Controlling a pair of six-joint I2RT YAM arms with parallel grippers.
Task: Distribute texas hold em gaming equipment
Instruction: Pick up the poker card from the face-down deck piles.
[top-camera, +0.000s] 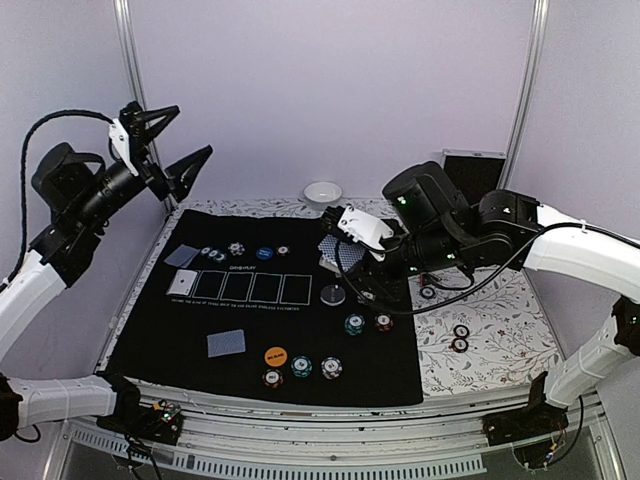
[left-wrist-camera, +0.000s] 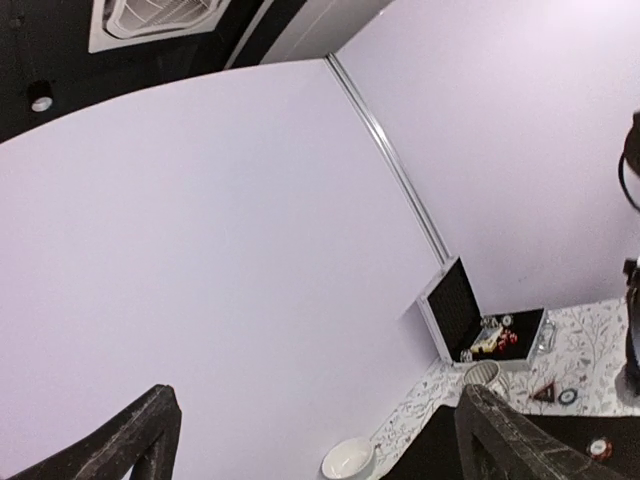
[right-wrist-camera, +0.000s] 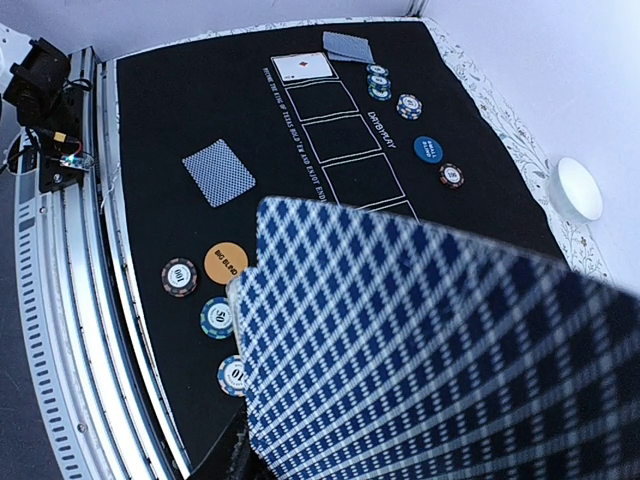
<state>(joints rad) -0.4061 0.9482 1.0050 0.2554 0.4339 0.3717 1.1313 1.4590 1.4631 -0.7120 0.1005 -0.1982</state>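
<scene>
Your right hand (top-camera: 345, 248) grips the fanned cards (right-wrist-camera: 420, 350), seemingly by 1 edge; tilting could spill them onto chips (top-camera: 354, 323) at 6 o'clock. Left hand (top-camera: 192, 132): spread open.

The fanned playing cards (right-wrist-camera: 430, 350) have blue-and-white diamond-lattice backs. The mat (top-camera: 150, 330) is black with white-outlined boxes, and on it lie an orange disc (right-wrist-camera: 226, 261) and a blue disc (right-wrist-camera: 428, 148). The tablecloth (top-camera: 500, 330) is white with grey floral sprigs.

In my right wrist view a blurred fan of cards (right-wrist-camera: 430, 350), cut off right and bottom, hiding part of the desk (right-wrist-camera: 495, 105); in my left wrist view case (left-wrist-camera: 485, 325) contents too small for me, left gripper (left-wrist-camera: 318, 400) fingers cut off below.
</scene>
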